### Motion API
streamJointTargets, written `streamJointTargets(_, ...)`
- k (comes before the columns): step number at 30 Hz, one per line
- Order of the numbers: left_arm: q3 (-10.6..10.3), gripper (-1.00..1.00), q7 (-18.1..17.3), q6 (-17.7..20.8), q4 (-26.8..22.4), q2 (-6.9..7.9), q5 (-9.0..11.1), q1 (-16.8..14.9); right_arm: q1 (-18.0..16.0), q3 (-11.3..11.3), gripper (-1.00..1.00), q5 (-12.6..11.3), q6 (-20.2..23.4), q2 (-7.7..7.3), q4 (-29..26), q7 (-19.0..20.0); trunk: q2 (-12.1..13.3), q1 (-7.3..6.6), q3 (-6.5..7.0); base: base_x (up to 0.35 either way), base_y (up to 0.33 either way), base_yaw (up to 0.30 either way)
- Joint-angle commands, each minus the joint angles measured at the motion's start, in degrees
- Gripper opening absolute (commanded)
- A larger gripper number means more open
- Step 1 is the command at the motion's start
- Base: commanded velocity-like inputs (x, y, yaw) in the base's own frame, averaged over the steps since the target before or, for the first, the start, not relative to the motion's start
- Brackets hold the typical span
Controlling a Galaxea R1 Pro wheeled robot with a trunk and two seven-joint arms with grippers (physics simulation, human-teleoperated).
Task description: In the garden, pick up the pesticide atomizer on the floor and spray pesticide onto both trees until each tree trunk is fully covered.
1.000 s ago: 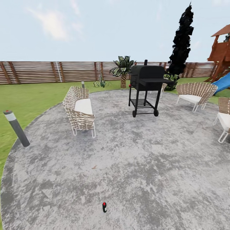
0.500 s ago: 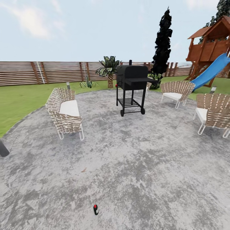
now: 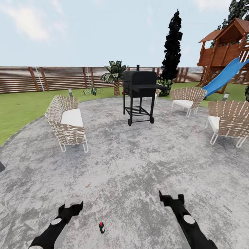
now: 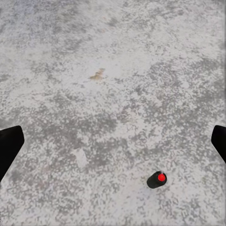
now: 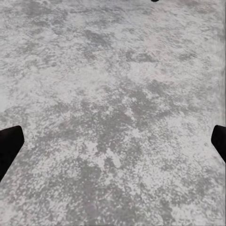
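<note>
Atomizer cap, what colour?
Red, on the black atomizer body; clearest in the left wrist view.

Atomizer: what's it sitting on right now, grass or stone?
The atomizer stands on grey stone paving, not grass; the lawn begins beyond the paving's edge. The spot directly under its base is covered.

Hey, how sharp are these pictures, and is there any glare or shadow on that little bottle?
Head view: flat even daylight, no glare; the bottle is small and soft, casting no clear shadow. Left wrist view: paving grainy, bottle fairly crisp. Right wrist view: mottled, slightly blurred paving.
</note>
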Motion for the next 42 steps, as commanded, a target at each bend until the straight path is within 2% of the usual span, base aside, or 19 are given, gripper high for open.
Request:
streamJointTargets(1,0.1,1.0,0.0,-0.1,0.0,0.06,-0.1,-0.1,-2.1,0.0,1.0,0.4,1.8,0.0,0.0,0.0,0.0,0.0,-0.06,0.0,0.0,0.0)
streamJointTargets(3,0.1,1.0,0.0,-0.3,-0.1,0.14,-0.1,0.1,-4.3,-0.1,1.0,0.3,3.7,0.0,-0.3,0.1,0.0,0.0,-0.06,0.0,0.0,0.0)
streamJointTargets(7,0.4,1.0,-0.1,-0.9,-0.5,0.2,-0.1,0.6,-5.6,0.0,1.0,0.2,4.8,-0.05,-0.9,0.4,0.0,0.0,-0.06,0.012,0.011,0.0)
streamJointTargets(11,0.6,1.0,-0.1,-1.0,-0.5,0.32,-0.1,0.6,-5.7,0.1,1.0,0.3,4.9,-0.01,-0.8,0.4,0.0,0.0,-0.06,0.127,0.173,-0.016)
streamJointTargets(16,0.7,1.0,-0.1,-1.0,-0.6,1.24,0.0,0.6,-5.7,0.0,1.0,0.3,5.0,-0.07,-0.7,0.3,0.0,0.0,0.06,0.159,0.225,-0.204)
streamJointTargets(30,0.0,1.0,-0.1,-1.0,-0.6,1.2,0.0,0.4,-5.7,0.0,1.0,0.3,5.0,-0.08,-0.7,0.2,0.0,0.0,0.46,0.015,0.02,-0.283)
streamJointTargets(42,0.0,1.0,-0.1,-1.0,-0.2,1.07,0.1,0.1,-5.7,0.1,1.0,0.3,5.0,-0.08,-1.0,0.2,-4.8,2.63,-1.68,0.0,0.0,-0.028)
